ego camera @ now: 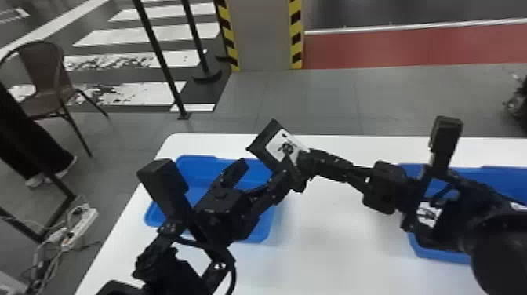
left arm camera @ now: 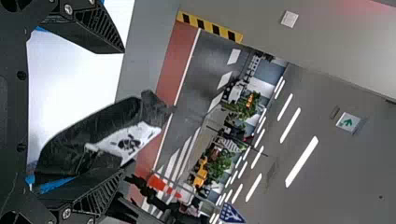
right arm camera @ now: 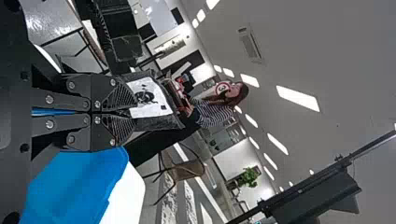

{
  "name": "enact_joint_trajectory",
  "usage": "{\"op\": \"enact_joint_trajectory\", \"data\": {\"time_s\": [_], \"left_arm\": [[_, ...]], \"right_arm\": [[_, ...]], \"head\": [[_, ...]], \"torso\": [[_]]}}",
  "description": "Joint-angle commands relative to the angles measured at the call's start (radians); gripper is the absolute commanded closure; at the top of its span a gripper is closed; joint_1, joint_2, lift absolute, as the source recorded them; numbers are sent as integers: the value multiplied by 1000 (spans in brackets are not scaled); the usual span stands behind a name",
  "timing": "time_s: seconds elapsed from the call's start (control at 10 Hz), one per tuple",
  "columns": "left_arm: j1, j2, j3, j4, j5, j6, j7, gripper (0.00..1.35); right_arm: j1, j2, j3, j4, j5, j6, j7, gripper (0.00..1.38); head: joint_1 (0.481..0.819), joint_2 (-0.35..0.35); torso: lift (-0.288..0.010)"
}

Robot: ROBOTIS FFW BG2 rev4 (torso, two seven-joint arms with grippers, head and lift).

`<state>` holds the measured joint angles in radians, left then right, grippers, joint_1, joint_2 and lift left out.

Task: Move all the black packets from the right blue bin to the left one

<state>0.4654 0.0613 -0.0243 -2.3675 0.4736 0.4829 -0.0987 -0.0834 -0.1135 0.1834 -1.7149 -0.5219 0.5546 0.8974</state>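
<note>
Right hand (ego camera: 300, 166) pinches a black packet (ego camera: 282, 145) by its edge, near the spread left hand (ego camera: 266, 166).

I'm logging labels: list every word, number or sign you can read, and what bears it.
No word or number reads surely.
Held packet: print too blurred.
Label in right bin: partly hidden, unreadable.
Green-and-white sign: an arrow.
Blue sign: marks too small.
Round red-rimmed sign: too small.

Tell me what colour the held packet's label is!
White label, black marks; clearest in the right wrist view.
</note>
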Motion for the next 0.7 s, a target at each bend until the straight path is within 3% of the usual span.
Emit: {"op": "enact_joint_trajectory", "data": {"time_s": [0.0,0.2,0.3,0.4,0.5,0.6], "left_arm": [[-14,-2,-20,5,37,3,-4,117],[-26,-3,-31,30,40,-7,-4,134],[-26,-5,-29,30,40,15,-3,421],[-21,-8,-31,32,37,8,7,1003],[-11,-12,-31,32,19,-24,11,1174],[-9,-17,-32,37,14,-49,16,1176]], "right_arm": [[-12,0,24,13,-10,0,0,1127],[-32,2,61,37,-30,0,0,1127],[-32,3,67,47,-38,-2,0,1127],[-34,3,67,47,-39,-5,0,1127],[-34,3,67,45,-39,-7,0,1127],[-32,3,67,45,-39,-7,0,1127]], "head": [[695,199],[695,193],[695,200],[695,203],[695,206],[695,210]], "torso": [[-110],[-110],[-110],[-110],[-110],[-110]]}}
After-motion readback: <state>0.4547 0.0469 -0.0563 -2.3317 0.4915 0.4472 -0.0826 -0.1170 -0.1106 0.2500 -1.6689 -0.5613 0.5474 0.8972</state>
